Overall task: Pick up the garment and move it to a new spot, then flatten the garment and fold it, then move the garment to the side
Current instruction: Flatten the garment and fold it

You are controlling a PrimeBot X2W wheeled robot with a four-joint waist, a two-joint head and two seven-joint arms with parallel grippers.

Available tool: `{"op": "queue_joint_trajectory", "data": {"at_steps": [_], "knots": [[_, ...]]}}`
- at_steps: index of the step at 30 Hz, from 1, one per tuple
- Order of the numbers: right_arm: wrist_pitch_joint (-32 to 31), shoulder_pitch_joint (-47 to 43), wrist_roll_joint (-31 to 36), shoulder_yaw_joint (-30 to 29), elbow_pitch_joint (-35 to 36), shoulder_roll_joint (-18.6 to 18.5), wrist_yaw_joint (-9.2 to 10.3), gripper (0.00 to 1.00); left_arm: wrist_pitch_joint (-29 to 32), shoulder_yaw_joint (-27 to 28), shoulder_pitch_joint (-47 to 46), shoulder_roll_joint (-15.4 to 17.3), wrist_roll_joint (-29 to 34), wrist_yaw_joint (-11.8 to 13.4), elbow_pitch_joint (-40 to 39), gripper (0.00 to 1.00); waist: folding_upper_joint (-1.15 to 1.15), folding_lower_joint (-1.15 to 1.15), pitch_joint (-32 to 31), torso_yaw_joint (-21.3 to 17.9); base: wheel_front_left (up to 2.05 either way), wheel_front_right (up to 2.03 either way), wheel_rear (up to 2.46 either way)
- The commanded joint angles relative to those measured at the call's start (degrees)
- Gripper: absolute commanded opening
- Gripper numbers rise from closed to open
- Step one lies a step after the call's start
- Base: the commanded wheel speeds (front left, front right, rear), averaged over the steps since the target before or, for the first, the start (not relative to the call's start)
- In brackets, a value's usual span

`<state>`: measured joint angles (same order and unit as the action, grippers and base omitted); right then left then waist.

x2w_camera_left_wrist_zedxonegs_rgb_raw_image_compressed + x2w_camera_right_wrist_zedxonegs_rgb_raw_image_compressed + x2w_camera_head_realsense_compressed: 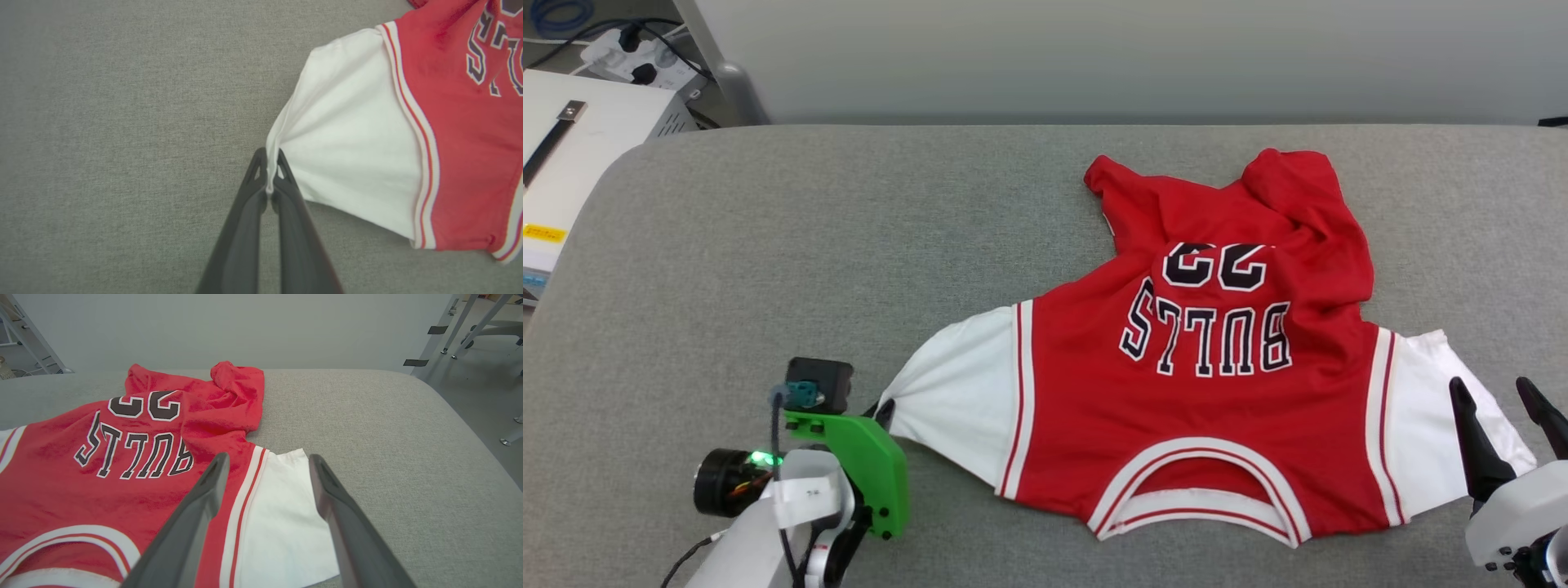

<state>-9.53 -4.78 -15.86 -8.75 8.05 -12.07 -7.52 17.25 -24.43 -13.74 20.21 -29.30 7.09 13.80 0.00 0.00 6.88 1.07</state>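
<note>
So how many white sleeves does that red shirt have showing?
2. The left sleeve lies on the robot's left, its edge pinched in the shut left gripper. The right sleeve lies on the robot's right, by the open right gripper. None seems hidden.

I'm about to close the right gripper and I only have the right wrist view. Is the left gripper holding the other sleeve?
Observer: Yes. The left gripper is shut on the edge of the garment's white sleeve on the robot's left.
Operator: Is that sleeve lifted or lying flat?
Observer: It looks mostly flat on the grey table. It is drawn to a point at the pinch, with creases fanning out from there.
</note>
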Motion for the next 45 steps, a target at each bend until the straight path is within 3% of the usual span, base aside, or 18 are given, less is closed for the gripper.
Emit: {"op": "queue_joint_trajectory", "data": {"at_steps": [1, 9, 19, 27, 37, 38, 39, 45], "knots": [[-1.6, -0.8, -0.3, -0.1, 0.1, -0.6, 0.03, 1.0, 0.1, 1.2, 1.5, 1.6, -1.1, 0.5, -1.6, 0.0, 0.0, 0.0, -1.0, 1.2, 0.0, 0.0, 0.0], [-17.0, -2.3, -0.5, -2.3, 0.8, -2.7, 0.03, 1.0, 6.9, 2.6, 8.0, 7.9, -4.3, -0.1, -14.2, 0.0, 0.0, 0.0, 0.0, 2.6, 0.0, 0.0, 0.0], [-38.3, 2.3, 0.3, -6.6, -0.3, -5.1, 0.03, 1.0, 14.4, 1.9, 12.1, 10.1, -7.1, 1.6, -28.9, 0.0, 0.0, 0.0, 4.3, 3.6, 0.0, 0.0, 0.0], [-43.6, 7.4, 1.6, -8.1, -4.7, -5.5, 0.03, 1.0, 15.9, 0.5, 10.4, 9.6, -6.4, 1.9, -31.3, 0.0, 0.0, 0.0, 7.8, 5.3, 0.0, 0.0, 0.0], [-42.9, 8.4, 1.6, -6.7, -12.6, -5.0, 0.03, 1.0, 16.1, 0.0, 8.6, 9.4, -6.4, 1.5, -30.8, 0.0, 0.0, 0.0, 9.5, 6.4, 0.0, 0.0, 0.0], [-43.1, 8.4, 1.0, -6.3, -13.2, -4.8, 0.03, 0.64, 16.1, 0.1, 8.6, 9.5, -6.4, 1.5, -30.7, 0.0, 0.0, 0.0, 9.4, 6.4, 0.0, 0.0, 0.0], [-43.3, 8.3, 0.2, -6.0, -14.0, -4.6, 0.03, 0.0, 16.1, 0.2, 8.6, 9.5, -6.5, 1.5, -30.6, 0.0, 0.0, 0.0, 9.3, 6.3, 0.0, 0.0, 0.0], [-40.3, 8.4, -2.2, -5.9, -14.7, -5.2, 0.03, 0.0, 15.1, 0.7, 9.1, 9.6, -7.0, 1.4, -29.7, 0.0, 0.0, 0.0, 7.0, 5.7, 0.0, 0.0, 0.0]]}}
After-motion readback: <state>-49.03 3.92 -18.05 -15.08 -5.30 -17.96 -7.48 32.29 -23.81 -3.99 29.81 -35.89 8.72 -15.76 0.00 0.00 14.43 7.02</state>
